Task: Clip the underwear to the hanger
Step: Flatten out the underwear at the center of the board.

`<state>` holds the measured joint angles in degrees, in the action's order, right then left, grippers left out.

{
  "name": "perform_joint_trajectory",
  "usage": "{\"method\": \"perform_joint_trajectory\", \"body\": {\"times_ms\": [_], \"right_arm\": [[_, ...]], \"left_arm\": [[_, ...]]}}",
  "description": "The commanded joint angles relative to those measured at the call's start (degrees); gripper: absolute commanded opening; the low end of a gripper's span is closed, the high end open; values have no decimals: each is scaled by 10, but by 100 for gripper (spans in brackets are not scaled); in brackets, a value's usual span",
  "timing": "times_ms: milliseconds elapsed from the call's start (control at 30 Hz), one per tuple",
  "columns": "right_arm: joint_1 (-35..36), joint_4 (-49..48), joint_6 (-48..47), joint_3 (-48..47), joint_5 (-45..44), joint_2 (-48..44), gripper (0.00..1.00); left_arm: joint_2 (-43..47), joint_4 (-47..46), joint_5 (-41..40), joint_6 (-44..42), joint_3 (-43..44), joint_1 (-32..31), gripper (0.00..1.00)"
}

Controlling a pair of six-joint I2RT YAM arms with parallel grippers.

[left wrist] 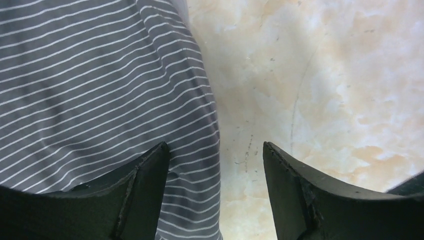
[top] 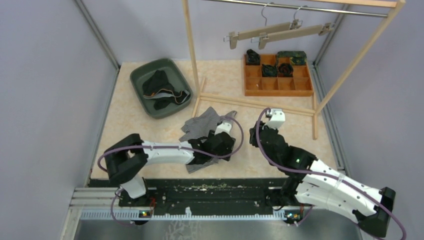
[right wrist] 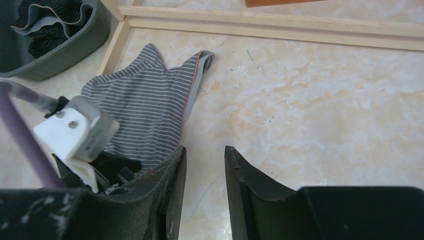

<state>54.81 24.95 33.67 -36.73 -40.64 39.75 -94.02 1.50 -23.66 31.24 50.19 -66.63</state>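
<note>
Left hand point(left wrist: 215, 146) astride underwear point(left wrist: 100, 90) edge

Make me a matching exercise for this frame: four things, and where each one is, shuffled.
1 striped underwear
2 hangers
3 green tub
4 wooden tray

A hanging from the rail
B far left, holding dark garments
C on the table by the left gripper
D far right, folded items in some compartments

Pairs: 1-C, 2-A, 3-B, 4-D
</note>
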Motion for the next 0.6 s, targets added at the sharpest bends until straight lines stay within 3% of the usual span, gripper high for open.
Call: {"method": "perform_joint_trajectory", "body": {"times_ms": [0, 167, 400, 567], "right_arm": [[-6, -14, 1, -1, -6, -12, 35], [-7, -10, 0, -2, -9, -18, 35], [-7, 5, 0, -5, -23, -44, 35], [-7, 23, -1, -7, -36, -69, 35]], "left_arm": [[-48, 101, -38, 13, 46, -12, 74], [-75, 132, -45, 25, 63, -14, 69], [-55, 108, -36, -1, 78, -14, 14], [-27, 69, -25, -24, 85, -14, 5]]}}
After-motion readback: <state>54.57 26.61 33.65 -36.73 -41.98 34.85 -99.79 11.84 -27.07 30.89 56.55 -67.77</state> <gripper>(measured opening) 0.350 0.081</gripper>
